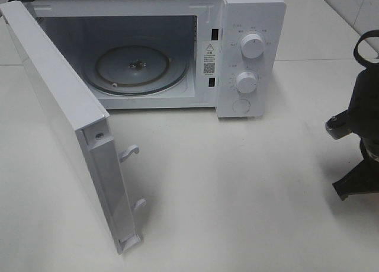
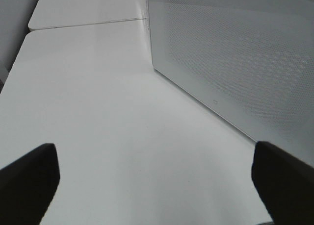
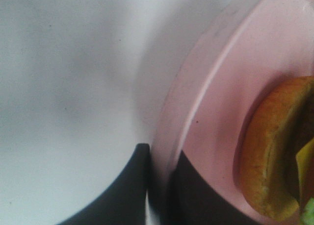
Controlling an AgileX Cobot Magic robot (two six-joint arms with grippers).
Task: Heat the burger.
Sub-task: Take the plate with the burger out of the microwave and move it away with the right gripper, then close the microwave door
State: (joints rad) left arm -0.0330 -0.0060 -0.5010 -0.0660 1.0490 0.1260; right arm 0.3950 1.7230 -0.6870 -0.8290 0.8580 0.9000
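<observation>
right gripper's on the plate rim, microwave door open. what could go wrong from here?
1. The right gripper pinches only the pink plate at its rim; the plate may tilt when lifted and the burger could slide.
2. The open door stands out over the table, narrowing the approach to the turntable.

black right arm [image 1: 360, 130], silver screwed bracket [image 1: 335, 128], black loop strap [image 1: 364, 47]
</observation>
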